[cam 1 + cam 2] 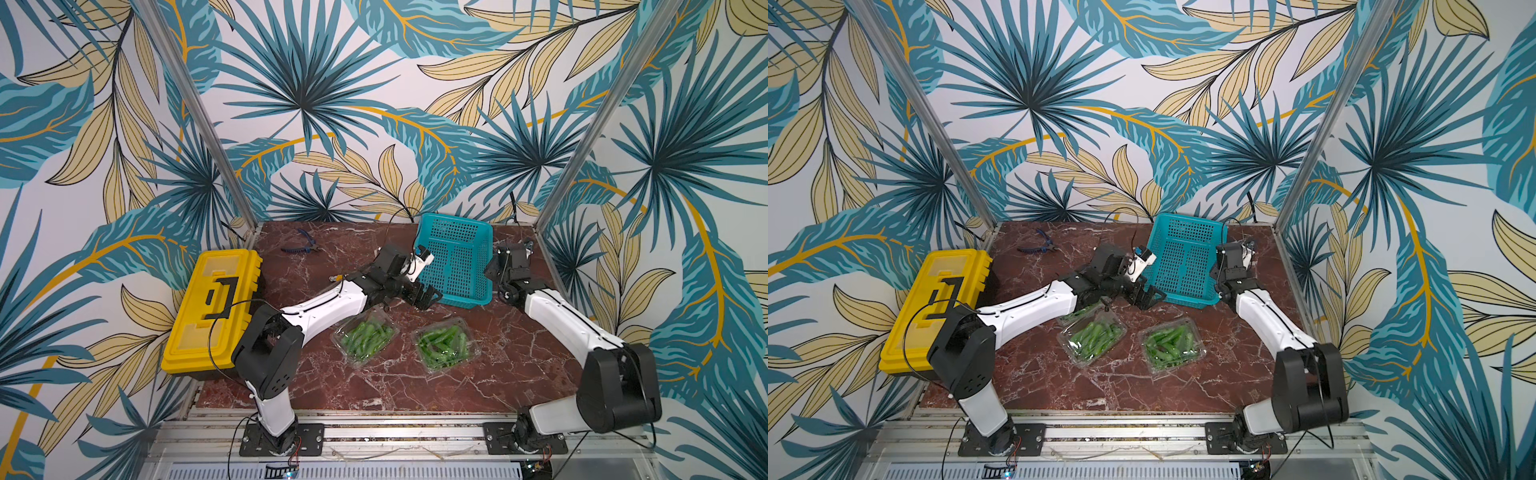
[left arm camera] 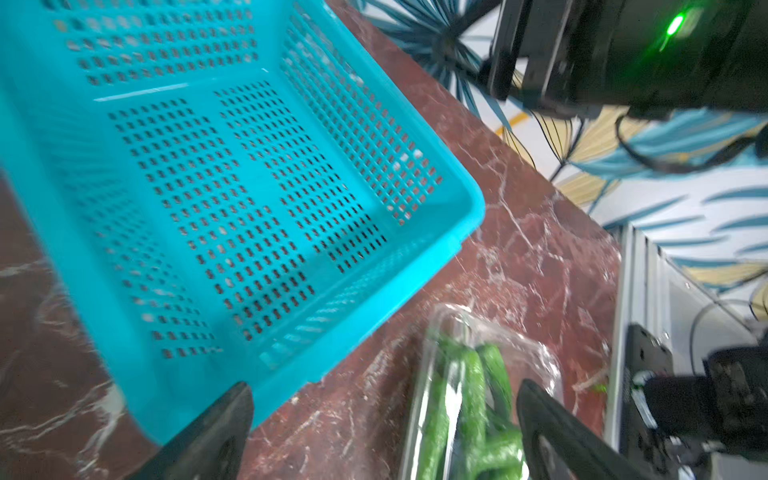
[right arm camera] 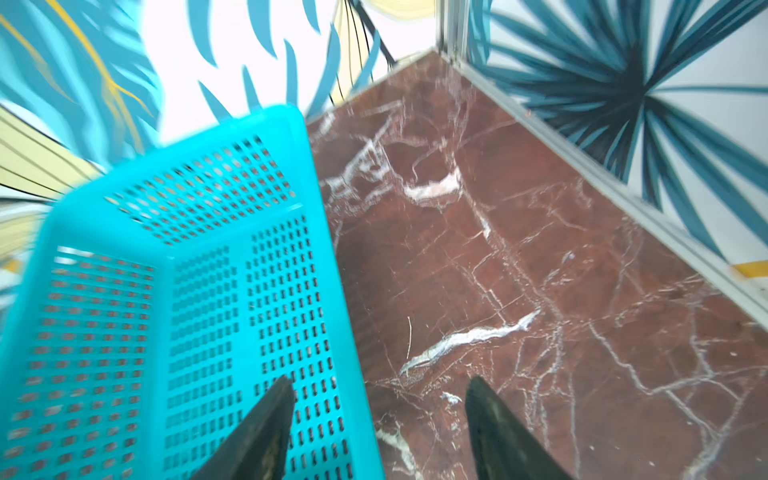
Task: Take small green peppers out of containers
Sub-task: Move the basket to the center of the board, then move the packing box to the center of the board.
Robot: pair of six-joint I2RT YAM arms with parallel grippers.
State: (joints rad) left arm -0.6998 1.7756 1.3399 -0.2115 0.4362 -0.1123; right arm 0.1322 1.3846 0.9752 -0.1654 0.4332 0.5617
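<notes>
Peppers [image 1: 368, 338] in three clear containers [image 1: 475, 352]

Bare marble table [image 1: 395, 386] lies open in front of the containers [image 1: 365, 338]; basket [image 1: 455, 266] blocks the back, toolbox [image 1: 208, 307] the left side

The red-brown marbled desk [image 1: 374, 386] carries a yellow toolbox [image 1: 208, 307] at its left edge, pliers [image 1: 301, 246] at the back, a teal basket [image 1: 457, 266] back right, and three clear containers [image 1: 353, 360] of small green peppers [image 1: 442, 345] mid-desk.

A robot lab cell: arms [image 1: 324, 305] bolted to a metal rail [image 1: 399, 422] at 6 o'clock, leaf-printed panels [image 1: 374, 104] around the table [image 1: 374, 386].
</notes>
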